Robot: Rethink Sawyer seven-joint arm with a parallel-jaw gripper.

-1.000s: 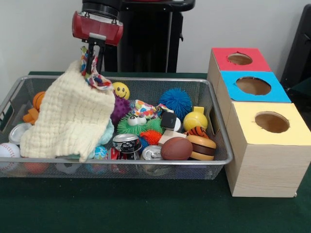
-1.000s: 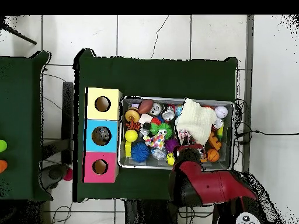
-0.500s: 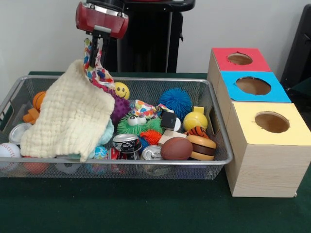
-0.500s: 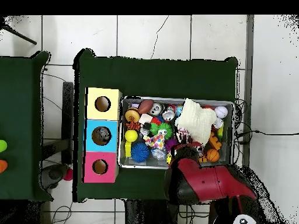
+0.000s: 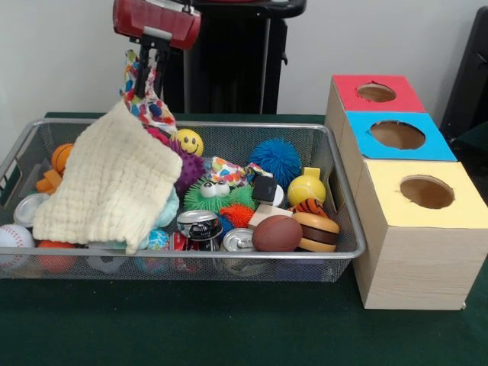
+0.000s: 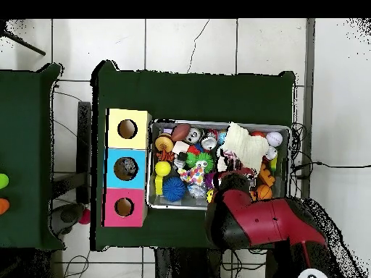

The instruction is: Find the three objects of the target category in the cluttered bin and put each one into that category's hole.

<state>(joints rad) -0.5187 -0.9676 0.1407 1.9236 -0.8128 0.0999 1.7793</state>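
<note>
The hand (image 5: 149, 70) is pinched on the top of a patterned cloth (image 5: 142, 97), a narrow strip of white fabric dotted with red, blue, yellow and green. The cloth hangs from the hand over the far left part of the wire bin (image 5: 347, 221), its lower end trailing down behind a pale yellow towel (image 5: 110, 183) that drapes over the bin's left half. The towel's top corner touches the hanging cloth.

Beside the towel in the bin lie a smiley ball (image 5: 190, 141), a purple spiky ball (image 5: 188, 171), a blue furry ball (image 5: 275, 161), a green toy with eyes (image 5: 216, 194), two cans (image 5: 200, 224), a brown football (image 5: 277, 233) and a burger toy (image 5: 316, 231). A baseball (image 5: 12, 239) sits at the left front corner. On the green surface (image 5: 229, 324) just right of the bin stands a row of three boxes, with red (image 5: 374, 93), blue (image 5: 398, 135) and yellow (image 5: 427, 193) tops, each with a round hole.

Against a second ago, the hand is higher, its red body now partly cut by the top edge of the front view, and more of the cloth is stretched free above the towel. The towel's raised corner has sagged slightly. From overhead, the arm (image 6: 261, 224) covers more of the bin's near right side.
</note>
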